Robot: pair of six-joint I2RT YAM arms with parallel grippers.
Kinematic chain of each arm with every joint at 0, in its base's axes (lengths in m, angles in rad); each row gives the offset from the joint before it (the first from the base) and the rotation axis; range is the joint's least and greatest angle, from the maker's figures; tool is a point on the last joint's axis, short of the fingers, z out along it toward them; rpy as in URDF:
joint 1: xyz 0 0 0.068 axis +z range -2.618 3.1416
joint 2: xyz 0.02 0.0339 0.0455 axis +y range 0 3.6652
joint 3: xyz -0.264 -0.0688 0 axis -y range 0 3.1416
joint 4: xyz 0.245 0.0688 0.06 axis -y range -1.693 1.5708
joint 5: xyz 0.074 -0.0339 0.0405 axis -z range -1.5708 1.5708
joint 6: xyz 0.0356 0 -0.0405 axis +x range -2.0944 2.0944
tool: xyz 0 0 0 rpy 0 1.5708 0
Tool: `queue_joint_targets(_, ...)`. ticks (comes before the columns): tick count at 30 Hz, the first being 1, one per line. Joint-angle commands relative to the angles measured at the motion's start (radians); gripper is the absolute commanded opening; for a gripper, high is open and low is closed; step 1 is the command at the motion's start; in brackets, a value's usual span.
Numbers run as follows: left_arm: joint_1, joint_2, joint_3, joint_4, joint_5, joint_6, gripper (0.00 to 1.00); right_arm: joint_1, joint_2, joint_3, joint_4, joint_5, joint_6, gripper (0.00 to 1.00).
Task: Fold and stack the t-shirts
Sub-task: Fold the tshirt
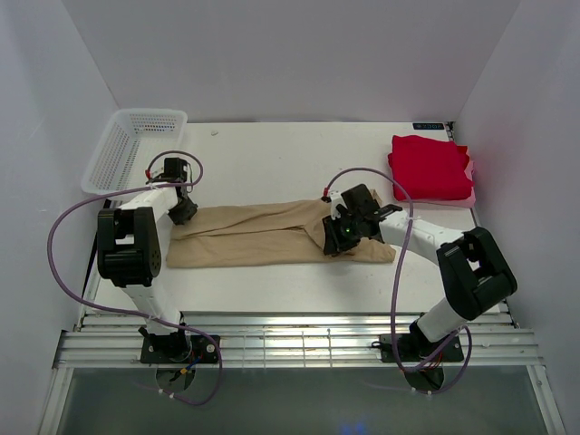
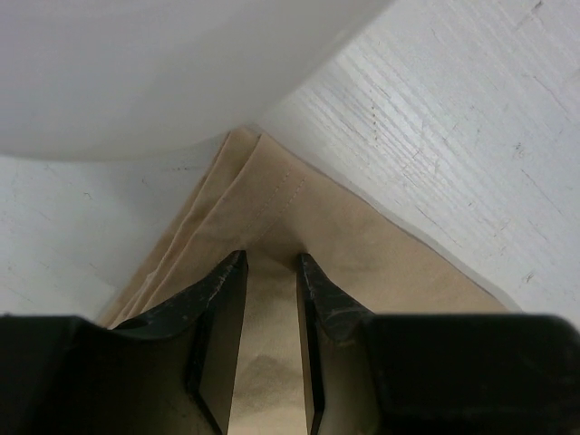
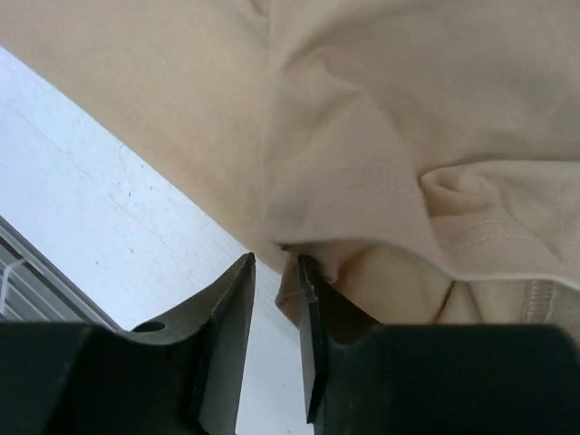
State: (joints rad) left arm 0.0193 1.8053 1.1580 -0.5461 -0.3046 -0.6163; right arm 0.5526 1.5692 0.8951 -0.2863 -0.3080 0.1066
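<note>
tan t-shirt (image 1: 263,237) lies stretched across the middle of the bench (image 1: 272,163); left tool (image 1: 184,210) at its left end has its jaws part open over the cloth. right tool (image 1: 337,239) sits at a cloth edge on the shirt's right part, jaws nearly together, grip impossible to tell. folded red t-shirt (image 1: 430,166) lies upper right

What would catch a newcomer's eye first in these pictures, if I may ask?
The long tan t-shirt lies stretched across the middle of the table, with the left gripper part open over its left end and the right gripper slightly open at its near right edge. Next come the bright red t-shirt, folded at the far right, and the white mesh basket in the far left corner.
</note>
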Motion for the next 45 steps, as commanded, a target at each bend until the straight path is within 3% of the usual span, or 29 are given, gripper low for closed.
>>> queue_joint_targets(1,-0.002,-0.078,-0.017,0.011,0.001,0.013,0.39,0.024,-0.057,-0.005,0.016,0.007,0.027,0.34)
queue_joint_targets(2,-0.002,-0.081,-0.021,0.012,0.001,0.015,0.39,0.029,-0.066,-0.004,0.015,0.007,0.033,0.49)
queue_joint_targets(7,-0.002,-0.098,-0.04,0.012,0.002,0.012,0.39,0.035,-0.152,0.011,0.03,0.047,0.056,0.51)
queue_joint_targets(18,-0.002,-0.116,-0.041,0.014,-0.001,0.021,0.39,0.035,-0.051,0.068,0.022,0.201,0.074,0.44)
queue_joint_targets(24,-0.001,-0.126,-0.047,0.014,-0.008,0.029,0.39,0.035,-0.005,0.068,0.044,0.164,0.082,0.43)
queue_joint_targets(26,-0.002,-0.126,-0.049,0.014,-0.008,0.027,0.39,0.036,-0.012,0.064,0.055,0.143,0.084,0.34)
queue_joint_targets(29,-0.002,-0.124,-0.05,0.014,-0.007,0.027,0.39,0.04,-0.038,0.051,0.078,0.126,0.088,0.3)
queue_joint_targets(45,-0.002,-0.103,-0.043,0.021,0.015,0.015,0.38,0.147,-0.021,0.062,0.084,0.007,0.113,0.27)
